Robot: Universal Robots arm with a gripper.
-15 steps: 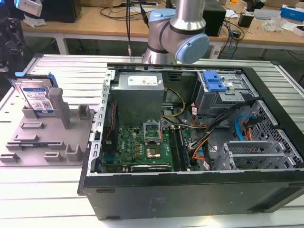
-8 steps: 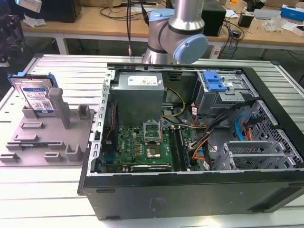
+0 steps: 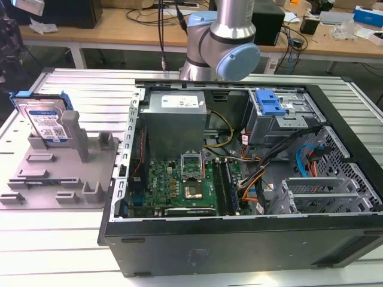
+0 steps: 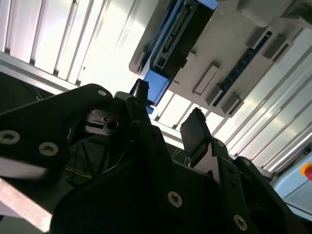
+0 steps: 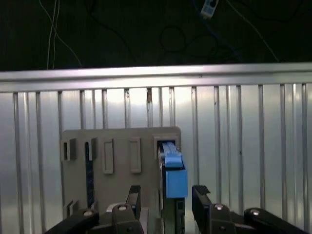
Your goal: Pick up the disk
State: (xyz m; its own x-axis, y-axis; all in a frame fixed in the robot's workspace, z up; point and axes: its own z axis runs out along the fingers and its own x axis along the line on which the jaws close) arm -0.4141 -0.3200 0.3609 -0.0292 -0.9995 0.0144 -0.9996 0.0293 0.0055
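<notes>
We're looking past the gripper (image 5: 167, 197) in the first wrist view, and its two fingers (image 5: 200, 194) are spread apart with nothing between them. Beyond them sits the disk (image 5: 173, 168), seen edge-on, its blue frame roughly in line with the gap. It stands in the grey fixture (image 5: 117, 146) on the slatted table (image 5: 243, 146). In the second wrist view the gripper (image 4: 168, 105) hangs clear of the disk (image 4: 181, 27), fingers apart, no contact. Over to the exterior view: the disk (image 3: 45, 122) stands on its edge at the far end of the fixture (image 3: 60, 179), label towards us, just beside a tall post (image 3: 75, 136), at the exterior view's left. The open case (image 3: 239, 179) lies right next to the fixture, and the arm (image 3: 224, 42) rises behind it
</notes>
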